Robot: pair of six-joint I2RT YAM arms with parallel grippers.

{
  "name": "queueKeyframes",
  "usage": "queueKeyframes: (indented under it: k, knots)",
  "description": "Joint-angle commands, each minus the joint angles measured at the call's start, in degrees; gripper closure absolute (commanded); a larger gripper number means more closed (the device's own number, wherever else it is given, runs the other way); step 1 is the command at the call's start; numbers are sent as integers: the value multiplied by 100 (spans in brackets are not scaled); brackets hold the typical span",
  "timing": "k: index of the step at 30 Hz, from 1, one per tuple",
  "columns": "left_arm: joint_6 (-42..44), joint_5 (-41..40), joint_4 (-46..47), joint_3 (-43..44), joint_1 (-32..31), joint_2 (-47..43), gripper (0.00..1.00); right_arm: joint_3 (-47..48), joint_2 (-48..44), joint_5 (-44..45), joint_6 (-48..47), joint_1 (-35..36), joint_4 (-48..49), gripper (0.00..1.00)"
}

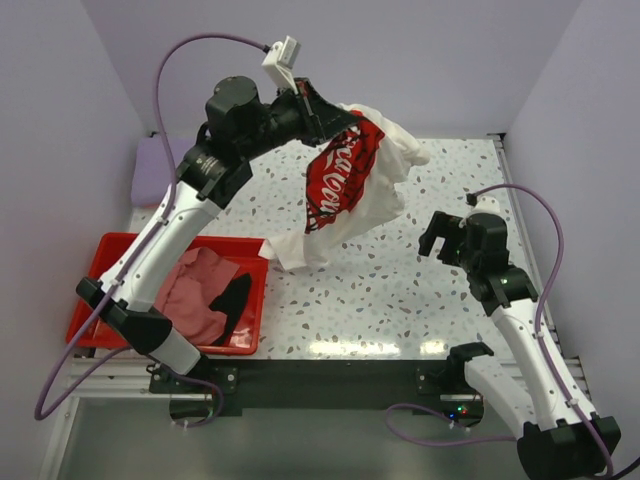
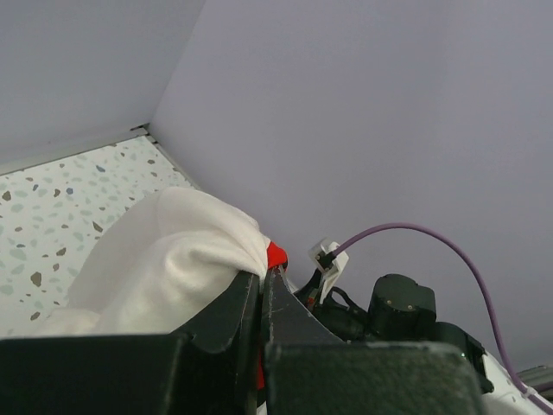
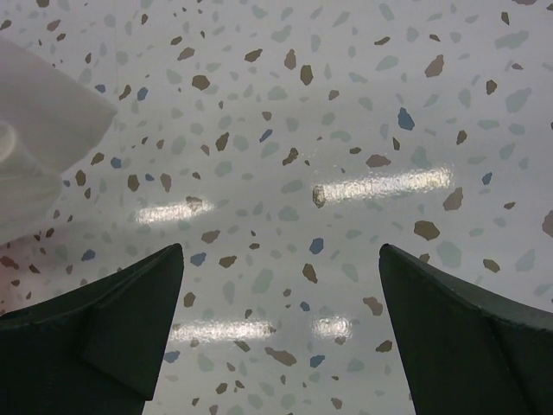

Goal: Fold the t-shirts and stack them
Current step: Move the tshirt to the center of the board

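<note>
My left gripper is raised high over the back of the table and shut on the cream-white t-shirt with the red chest print. The shirt hangs down and its lower end touches the table near the tray. In the left wrist view the jaws pinch white and red cloth. A pink t-shirt and a black one lie in the red tray. A folded lavender t-shirt lies at the back left. My right gripper is open and empty over bare table, right of the hanging shirt.
The terrazzo table is walled at the back and both sides. The red tray sits at the front left. A corner of the white shirt shows at the left of the right wrist view.
</note>
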Motion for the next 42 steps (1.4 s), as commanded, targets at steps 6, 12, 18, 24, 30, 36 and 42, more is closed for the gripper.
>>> queueKeyframes:
  k: [6,12,18,24,30,36,42]
  knots:
    - [-25,-49,1003,-101,-11,21,100,9,-34,301,98,-7,98,1]
    - [-254,856,1056,515,-29,707,100,9,-16,310,98,-15,97,1]
    - [-562,1543,1451,314,-46,866,100,-9,-52,292,107,-15,133,1]
    - [-18,735,1302,16,-143,900,100,-9,-60,318,107,-15,115,1]
    - [807,-143,477,470,-143,1945,96,-35,-52,362,115,-7,150,1]
    - [1731,-1820,-410,1585,-11,3509,84,17,45,362,107,-7,80,1]
    - [1399,-1745,-1211,2091,683,4198,0,0,106,345,98,-15,124,1]
